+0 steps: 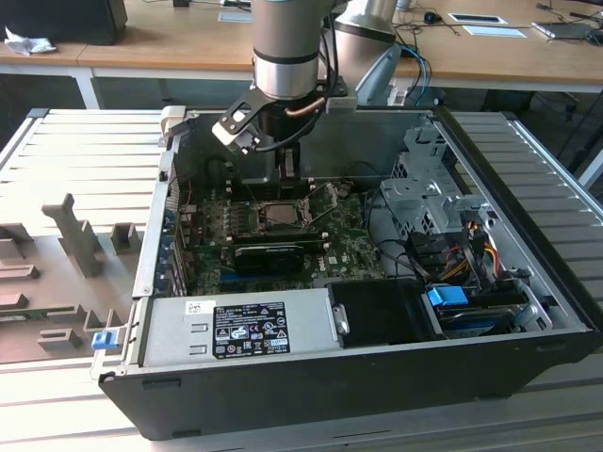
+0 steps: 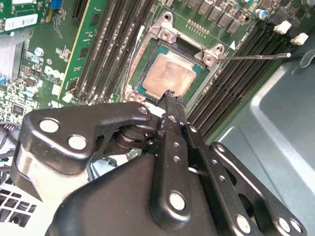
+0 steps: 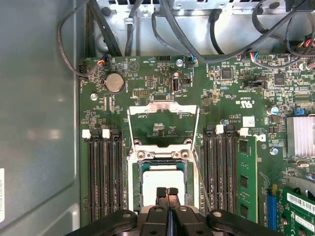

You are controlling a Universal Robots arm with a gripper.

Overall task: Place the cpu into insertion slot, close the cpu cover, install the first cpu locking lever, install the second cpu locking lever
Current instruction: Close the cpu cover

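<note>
Hovering my gripper [image 3: 167, 191], jaws pinched together, empty | cpu [image 3: 155, 178] sits in insertion slot [image 3: 162, 154] right below | cpu cover [image 3: 162, 109] open just beyond | cover step I reckon, needs a gentle push down

An open black case [image 1: 311, 391] lies on a grey slatted table [image 1: 85, 160], with wooden desks [image 1: 170, 38] far behind. Inside, a green motherboard [image 1: 353, 250] carries a long black card [image 1: 268, 254]. A grey power supply [image 1: 236, 325] runs along the near wall. A drive cage [image 1: 424, 193] and coloured cables [image 1: 462, 250] sit on the exterior view's right. A blue clip [image 1: 104, 339] lies just beside the case on that view's left. In the first wrist view, a coin battery [image 3: 114, 82] sits beyond black memory slots [image 3: 106, 172].
</note>
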